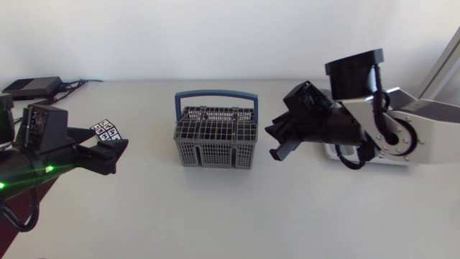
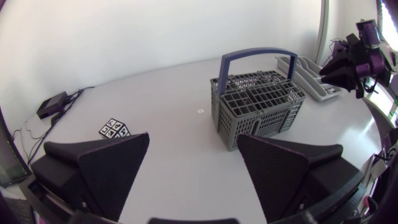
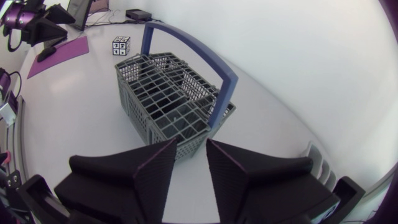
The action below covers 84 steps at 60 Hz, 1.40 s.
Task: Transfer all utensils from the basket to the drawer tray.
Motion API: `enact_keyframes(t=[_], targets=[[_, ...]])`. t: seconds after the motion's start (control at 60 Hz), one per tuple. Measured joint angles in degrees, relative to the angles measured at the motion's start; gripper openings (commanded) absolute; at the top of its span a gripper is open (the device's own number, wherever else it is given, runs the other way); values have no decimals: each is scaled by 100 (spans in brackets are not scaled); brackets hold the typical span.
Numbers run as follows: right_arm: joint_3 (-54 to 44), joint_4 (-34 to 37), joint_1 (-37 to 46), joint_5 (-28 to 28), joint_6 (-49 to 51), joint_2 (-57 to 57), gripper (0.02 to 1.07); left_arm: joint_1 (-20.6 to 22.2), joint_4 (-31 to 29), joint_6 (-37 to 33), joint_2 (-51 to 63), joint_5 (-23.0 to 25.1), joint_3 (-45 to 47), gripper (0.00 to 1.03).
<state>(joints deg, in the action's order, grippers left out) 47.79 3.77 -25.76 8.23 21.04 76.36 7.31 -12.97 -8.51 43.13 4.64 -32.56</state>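
Two grippers, both empty, flanked the basket (image 1: 215, 137) at the head view's centre: our left gripper (image 2: 193, 140) spread wide, our right gripper (image 3: 192, 144) narrowly parted, presumably poised for picking. The drawer tray (image 2: 309, 78) lay centre-right, beneath our right arm; utensils were indiscernible.

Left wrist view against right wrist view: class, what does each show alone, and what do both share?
Left wrist only: most of the long grey plastic drawer tray, clearly, beyond the grey mesh basket with a blue handle. Right wrist only: the purple mat by the black left hand. Both: that basket, part of the tray, the black-and-white marker cube, the left hand and the black right hand.
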Motion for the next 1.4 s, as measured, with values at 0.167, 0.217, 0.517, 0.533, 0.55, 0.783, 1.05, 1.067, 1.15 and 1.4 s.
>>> enact_keyframes(t=[0.167,0.217,0.517,0.533,0.55,0.783,1.05,1.067,1.15,1.4], targets=[[549,-179,-122,0,-160,787,19,-192,0,-101,-372,2,234,99],[678,-236,-142,-2,-179,988,19,-216,-2,-101,-444,2,323,99],[1043,-321,-203,-61,-201,1985,19,-282,-50,-122,-691,46,409,99],[1051,-319,-221,-72,-201,1991,19,-282,-50,-122,-706,48,413,99],[1051,-321,-232,-83,-203,1991,19,-282,-55,-125,-719,48,415,99],[887,-310,-330,-223,-201,1502,20,-295,-175,-186,-949,66,450,99],[-4,-404,-326,-667,-197,-378,42,-531,-197,-186,-1381,68,584,99],[-68,-404,-321,-686,-197,-463,44,-538,-192,-186,-1408,66,608,99],[-437,-396,-214,-831,-179,-964,57,-544,-125,-181,-1633,61,813,99],[-1305,-177,396,-997,-109,-2417,103,-581,205,-26,-2361,-70,1482,99]])
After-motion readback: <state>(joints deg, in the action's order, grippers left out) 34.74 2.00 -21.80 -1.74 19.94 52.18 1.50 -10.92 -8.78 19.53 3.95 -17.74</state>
